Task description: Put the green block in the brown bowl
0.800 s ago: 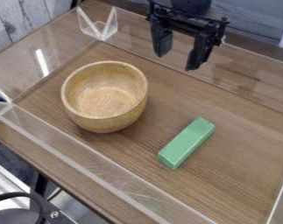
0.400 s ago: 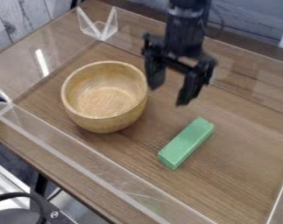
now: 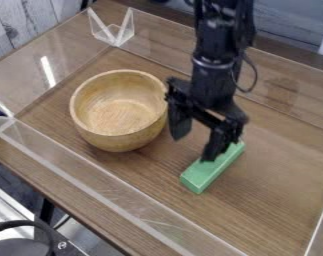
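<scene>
A round light-brown wooden bowl [image 3: 120, 108] sits on a wood-grain table [image 3: 70, 60]. Just right of the bowl, a black robot gripper [image 3: 203, 135] points down, jaws spread wide and holding nothing. A small bright green rectangular block [image 3: 209, 166] lies flat on the table, lower right of the bowl, under the gripper.

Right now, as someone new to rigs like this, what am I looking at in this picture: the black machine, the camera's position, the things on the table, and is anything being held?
The one view looks down at an angle across a wooden table edged with clear plastic walls. The black machine is a robot arm ending in a two-fingered gripper that points down with its fingers spread. It holds nothing; it hangs over the far end of the green block, which lies flat. Whether it touches the block is unclear. To the left stands the empty brown bowl, where the block is meant to go.
</scene>
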`<state>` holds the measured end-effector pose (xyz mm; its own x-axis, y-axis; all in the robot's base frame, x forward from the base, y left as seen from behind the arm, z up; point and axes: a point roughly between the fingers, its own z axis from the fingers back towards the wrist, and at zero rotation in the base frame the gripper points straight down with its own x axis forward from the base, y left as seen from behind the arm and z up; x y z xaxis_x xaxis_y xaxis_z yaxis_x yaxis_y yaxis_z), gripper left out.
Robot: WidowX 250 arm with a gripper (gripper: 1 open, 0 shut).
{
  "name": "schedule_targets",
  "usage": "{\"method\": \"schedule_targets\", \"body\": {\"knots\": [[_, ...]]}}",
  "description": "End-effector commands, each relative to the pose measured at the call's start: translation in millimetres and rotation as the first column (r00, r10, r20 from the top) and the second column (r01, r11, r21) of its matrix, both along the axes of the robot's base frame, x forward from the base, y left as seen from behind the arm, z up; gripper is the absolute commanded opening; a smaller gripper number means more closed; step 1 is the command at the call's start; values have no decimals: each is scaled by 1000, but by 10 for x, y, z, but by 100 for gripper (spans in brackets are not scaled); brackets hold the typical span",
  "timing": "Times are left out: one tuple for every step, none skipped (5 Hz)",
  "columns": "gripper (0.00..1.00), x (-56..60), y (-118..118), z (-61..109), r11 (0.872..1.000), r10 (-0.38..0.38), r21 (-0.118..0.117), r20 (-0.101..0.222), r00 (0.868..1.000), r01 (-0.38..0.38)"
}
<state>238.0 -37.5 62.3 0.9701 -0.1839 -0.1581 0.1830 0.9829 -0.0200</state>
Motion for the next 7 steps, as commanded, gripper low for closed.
{"method": "schedule_targets", "body": {"knots": [[100, 90, -79, 48, 999, -29, -15, 75, 997, 30], [100, 114, -97, -36, 999, -33, -19, 74, 997, 35], [100, 132, -112, -123, 999, -37, -23, 70, 997, 39], [100, 154, -128, -216, 999, -40, -25, 64, 997, 41], [100, 185, -151, -285, 999, -42, -28, 60, 997, 44], [0, 205, -167, -330, 999, -41, -32, 57, 997, 43], [0, 229, -206, -324, 998, -47, -41, 67, 997, 50]]}}
